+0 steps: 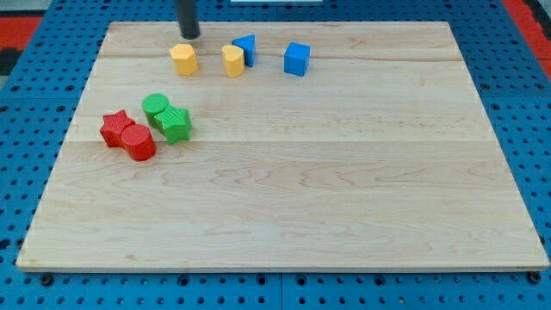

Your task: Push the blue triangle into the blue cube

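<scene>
The blue triangle (247,47) stands near the view's top, touching the right side of a yellow block (232,61). The blue cube (297,58) sits a short gap to the triangle's right. My tip (188,36) is at the view's top, just above a second yellow block (183,58) and well to the left of the blue triangle. It touches no block.
At the view's left sit a green cylinder (156,107), a green star (175,123), a red star (115,128) and a red cylinder (138,142), bunched together. The wooden board (284,189) lies on a blue pegboard (26,129).
</scene>
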